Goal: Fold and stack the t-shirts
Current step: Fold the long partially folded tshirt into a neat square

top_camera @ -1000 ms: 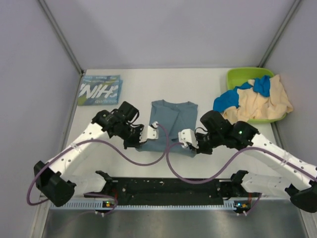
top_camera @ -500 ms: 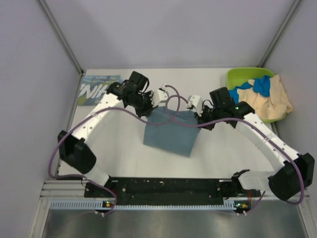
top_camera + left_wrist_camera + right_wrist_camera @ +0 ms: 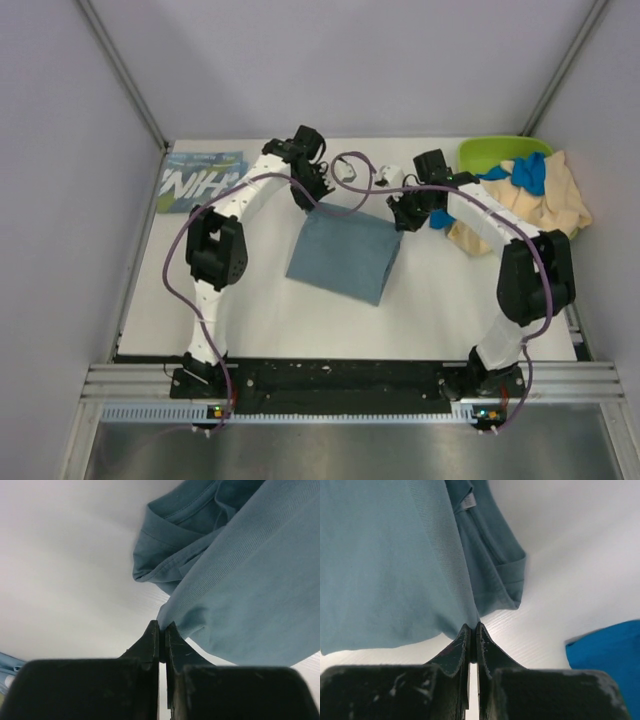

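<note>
The slate-blue t-shirt [image 3: 340, 255] lies doubled over, seemingly smooth. The left gripper [image 3: 160, 632] and right gripper [image 3: 473, 632] each pinch a far corner.

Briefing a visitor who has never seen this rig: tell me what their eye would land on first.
The slate-blue shirt lies mid-table, folded over, with the left claw and right claw each shut on a far corner of it. Next comes the green tub at the far right, a bright blue shirt and a cream shirt spilling over its rim, then the folded teal shirt at the far left.
</note>
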Controlling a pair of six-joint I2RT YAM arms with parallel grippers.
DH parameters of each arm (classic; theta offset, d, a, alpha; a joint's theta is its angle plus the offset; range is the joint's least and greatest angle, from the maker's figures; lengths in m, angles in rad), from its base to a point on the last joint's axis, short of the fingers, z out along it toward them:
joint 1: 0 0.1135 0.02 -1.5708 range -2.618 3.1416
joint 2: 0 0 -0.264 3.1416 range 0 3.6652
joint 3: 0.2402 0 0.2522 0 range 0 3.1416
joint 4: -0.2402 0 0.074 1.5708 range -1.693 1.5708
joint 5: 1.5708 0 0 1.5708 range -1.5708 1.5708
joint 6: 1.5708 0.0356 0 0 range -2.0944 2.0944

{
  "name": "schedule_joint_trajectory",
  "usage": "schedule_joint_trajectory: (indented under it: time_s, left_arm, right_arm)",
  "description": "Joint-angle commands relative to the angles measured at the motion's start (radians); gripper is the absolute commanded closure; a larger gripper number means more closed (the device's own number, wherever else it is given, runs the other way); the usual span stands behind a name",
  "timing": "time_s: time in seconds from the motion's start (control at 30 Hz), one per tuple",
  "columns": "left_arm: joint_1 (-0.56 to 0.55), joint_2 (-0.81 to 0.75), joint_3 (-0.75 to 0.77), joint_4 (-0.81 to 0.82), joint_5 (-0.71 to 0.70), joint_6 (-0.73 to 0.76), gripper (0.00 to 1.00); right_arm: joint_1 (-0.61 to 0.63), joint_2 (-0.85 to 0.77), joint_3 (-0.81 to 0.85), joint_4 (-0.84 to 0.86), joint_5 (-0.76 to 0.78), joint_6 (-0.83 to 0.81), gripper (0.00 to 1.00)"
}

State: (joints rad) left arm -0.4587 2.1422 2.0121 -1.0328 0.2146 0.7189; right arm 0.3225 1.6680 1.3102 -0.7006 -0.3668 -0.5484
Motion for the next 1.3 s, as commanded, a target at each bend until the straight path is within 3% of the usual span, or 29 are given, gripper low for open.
schedule_joint_trajectory:
  time_s: [0.0, 0.33, 0.4, 0.43, 0.5, 0.57, 0.67, 0.77, 0.83, 1.0, 1.07, 1.17, 1.27]
  left_arm:
    - [0.032, 0.028, 0.047, 0.031, -0.144, 0.013, 1.00]
    - [0.029, 0.091, 0.043, 0.166, -0.124, -0.019, 0.97]
    - [0.028, 0.096, 0.040, 0.201, -0.132, -0.035, 0.89]
    - [0.028, 0.099, 0.039, 0.229, -0.147, -0.050, 0.79]
    - [0.028, 0.105, 0.033, 0.302, -0.200, -0.079, 0.65]
    - [0.029, 0.113, 0.037, 0.399, -0.321, -0.102, 0.58]
    - [0.041, 0.120, 0.101, 0.482, -0.463, -0.121, 0.50]
    - [0.054, 0.061, 0.123, 0.421, -0.425, -0.189, 0.54]
    - [0.051, -0.031, 0.030, 0.386, -0.287, -0.251, 0.61]
    - [0.023, -0.214, -0.296, 0.434, 0.164, -0.395, 0.87]
    - [0.014, -0.229, -0.383, 0.477, 0.282, -0.461, 0.90]
    - [0.012, -0.196, -0.437, 0.516, 0.333, -0.535, 0.91]
    - [0.018, -0.144, -0.417, 0.516, 0.281, -0.573, 0.90]
  right_arm:
    - [-0.049, 0.090, 0.086, -0.010, 0.058, 0.001, 1.00]
    - [-0.080, 0.196, 0.119, 0.001, 0.066, 0.016, 1.00]
    - [-0.085, 0.213, 0.126, 0.004, 0.091, 0.024, 1.00]
    - [-0.086, 0.223, 0.129, 0.013, 0.100, 0.037, 0.99]
    - [-0.088, 0.248, 0.139, 0.048, 0.140, 0.071, 0.90]
    - [-0.091, 0.282, 0.158, 0.111, 0.205, 0.122, 0.75]
    - [-0.100, 0.325, 0.257, 0.130, 0.328, 0.259, 0.69]
    - [-0.100, 0.256, 0.290, 0.128, 0.347, 0.373, 0.62]
    - [-0.099, 0.172, 0.256, 0.127, 0.344, 0.483, 0.62]
    - [-0.082, -0.025, -0.048, 0.214, 0.171, 0.715, 0.64]
    - [-0.069, -0.065, -0.164, 0.300, 0.091, 0.783, 0.67]
    - [-0.069, -0.050, -0.265, 0.406, 0.026, 0.852, 0.70]
    - [-0.071, 0.036, -0.256, 0.440, 0.041, 0.860, 0.71]
